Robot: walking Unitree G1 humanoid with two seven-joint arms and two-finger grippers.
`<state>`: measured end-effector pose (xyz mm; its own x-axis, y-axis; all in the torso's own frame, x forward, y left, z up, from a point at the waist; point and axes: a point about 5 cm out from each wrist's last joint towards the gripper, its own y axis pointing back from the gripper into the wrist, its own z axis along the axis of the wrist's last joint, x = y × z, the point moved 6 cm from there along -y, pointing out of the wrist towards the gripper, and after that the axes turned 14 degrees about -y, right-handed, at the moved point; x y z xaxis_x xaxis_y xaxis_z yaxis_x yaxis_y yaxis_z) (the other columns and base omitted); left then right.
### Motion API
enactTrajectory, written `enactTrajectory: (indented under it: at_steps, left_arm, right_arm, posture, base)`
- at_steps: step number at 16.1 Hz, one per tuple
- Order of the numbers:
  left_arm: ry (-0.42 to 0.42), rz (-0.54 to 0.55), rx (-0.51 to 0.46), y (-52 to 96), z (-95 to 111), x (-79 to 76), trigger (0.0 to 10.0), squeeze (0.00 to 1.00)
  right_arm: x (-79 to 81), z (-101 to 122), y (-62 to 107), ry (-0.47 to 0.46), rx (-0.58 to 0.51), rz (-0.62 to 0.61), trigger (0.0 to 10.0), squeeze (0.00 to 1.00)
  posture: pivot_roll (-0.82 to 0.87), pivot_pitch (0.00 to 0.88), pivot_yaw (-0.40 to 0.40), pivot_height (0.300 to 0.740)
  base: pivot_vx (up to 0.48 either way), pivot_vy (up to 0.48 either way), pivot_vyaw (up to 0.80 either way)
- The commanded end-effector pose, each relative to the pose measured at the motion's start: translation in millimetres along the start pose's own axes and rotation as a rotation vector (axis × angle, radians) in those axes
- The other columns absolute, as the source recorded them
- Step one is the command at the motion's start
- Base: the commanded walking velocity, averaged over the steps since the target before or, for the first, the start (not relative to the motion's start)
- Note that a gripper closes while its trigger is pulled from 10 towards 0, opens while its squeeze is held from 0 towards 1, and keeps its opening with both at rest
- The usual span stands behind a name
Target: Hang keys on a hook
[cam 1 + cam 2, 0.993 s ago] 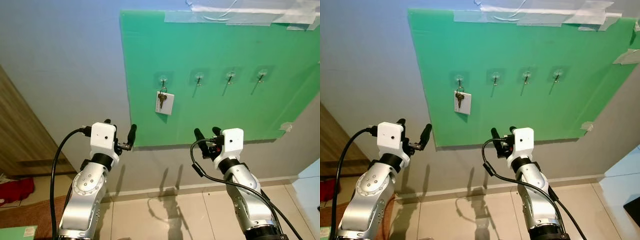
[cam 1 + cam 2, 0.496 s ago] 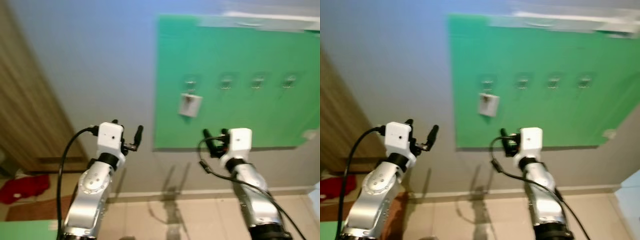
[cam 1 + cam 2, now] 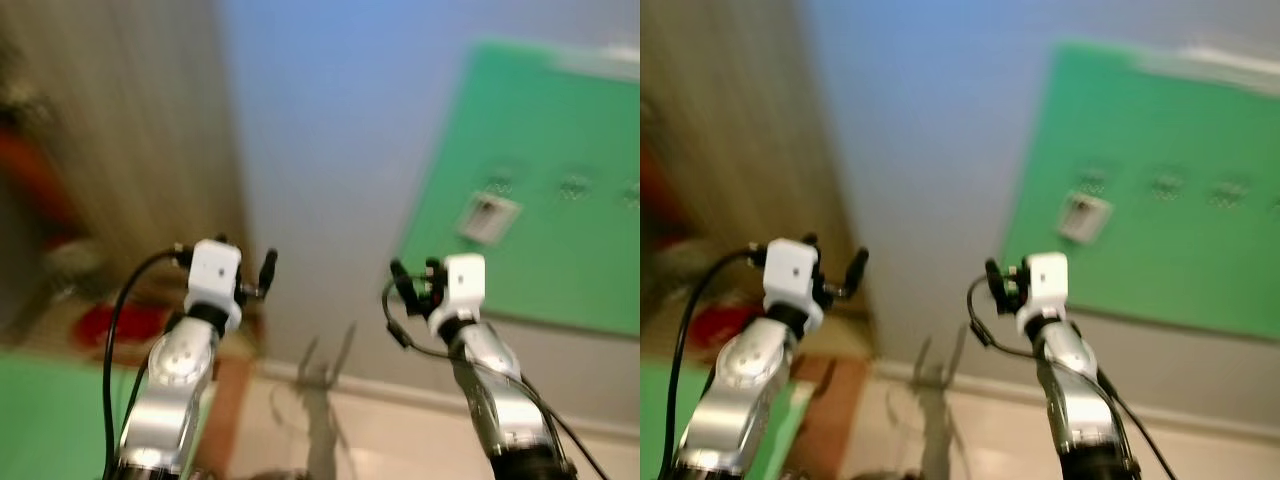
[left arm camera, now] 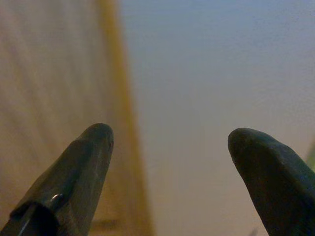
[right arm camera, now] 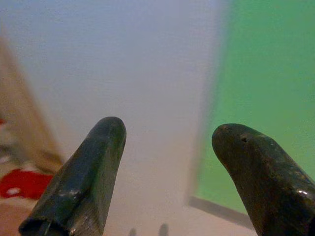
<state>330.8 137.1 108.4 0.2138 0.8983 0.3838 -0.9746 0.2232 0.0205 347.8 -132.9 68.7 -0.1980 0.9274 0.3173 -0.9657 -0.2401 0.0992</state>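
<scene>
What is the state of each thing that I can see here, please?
keys with white tag: hanging on the leftmost hook of the board, blurred
other hooks: look bare
green board: fixed on the wall
left gripper: open, holding nothing
right gripper: open, holding nothing
</scene>
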Motion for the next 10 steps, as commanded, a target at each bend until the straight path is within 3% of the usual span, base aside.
enactTrajectory:
  at_steps: [1,6,10]
  left_arm:
    - [-0.029,-0.036,-0.019,-1.2,4.7,-8.5,10.0,0.0]
    - [-0.094,-0.103,-0.048,-0.9,11.3,-23.6,10.0,0.0]
    - [-0.071,-0.105,-0.028,-1.0,7.0,-24.2,10.0,0.0]
  right_arm:
    - [-7.4,-3.9,2.9,-0.005,0.016,-0.021,10.0,0.0]
    - [-5.9,-8.5,3.0,-0.002,0.034,-0.011,10.0,0.0]
    - [-3.3,-12.5,2.2,0.001,0.045,-0.003,10.0,0.0]
  posture:
    - [0.0,0.0,-0.005,0.736]
    - [0.01,0.0,-0.012,0.736]
    - [0.02,0.0,-0.012,0.736]
  base:
    - [0.0,-0.48,0.77]
    - [0.0,-0.48,0.77]
    - [0.0,-0.48,0.78]
